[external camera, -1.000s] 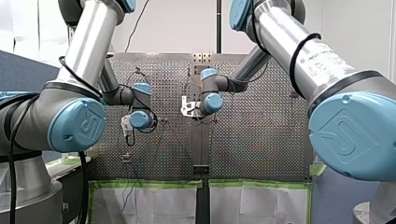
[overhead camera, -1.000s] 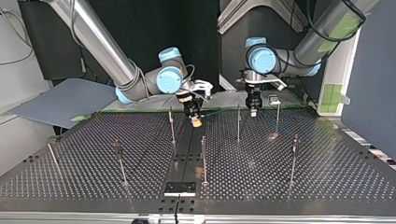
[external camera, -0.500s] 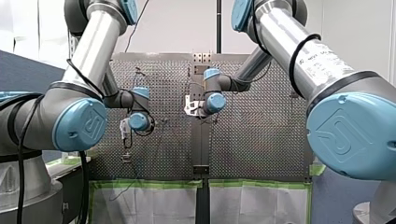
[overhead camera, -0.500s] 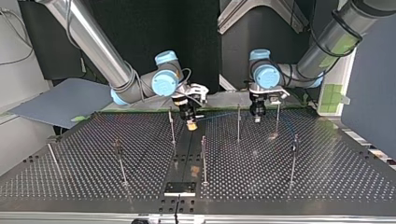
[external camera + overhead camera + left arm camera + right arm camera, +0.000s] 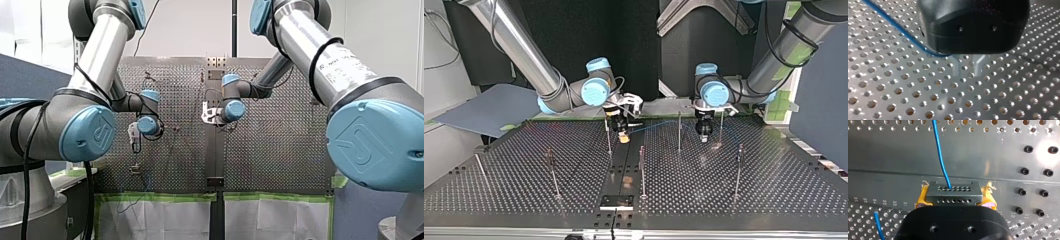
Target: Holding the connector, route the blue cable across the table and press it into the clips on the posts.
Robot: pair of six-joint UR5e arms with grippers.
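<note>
Moved: my right gripper (image 5: 623, 137), carrying the connector (image 5: 953, 192), has slid toward the top view's left. My left gripper (image 5: 704, 135) has shifted toward that view's right and lower.
Writing: engraved numerals (image 5: 884, 201) run along the perforated table (image 5: 774, 190), about 21 to 25 near the connector. The print on my right arm's tube (image 5: 345, 56) is too small to read.
Right jaws: clamped on the grey connector, with yellow pads (image 5: 920, 200) on both sides.
Left jaws: slightly apart, their tips showing below the black body.
Blue cable (image 5: 940, 155): leaves the connector's hole row, crosses a post (image 5: 679, 131) in the top view and reaches my left gripper.
</note>
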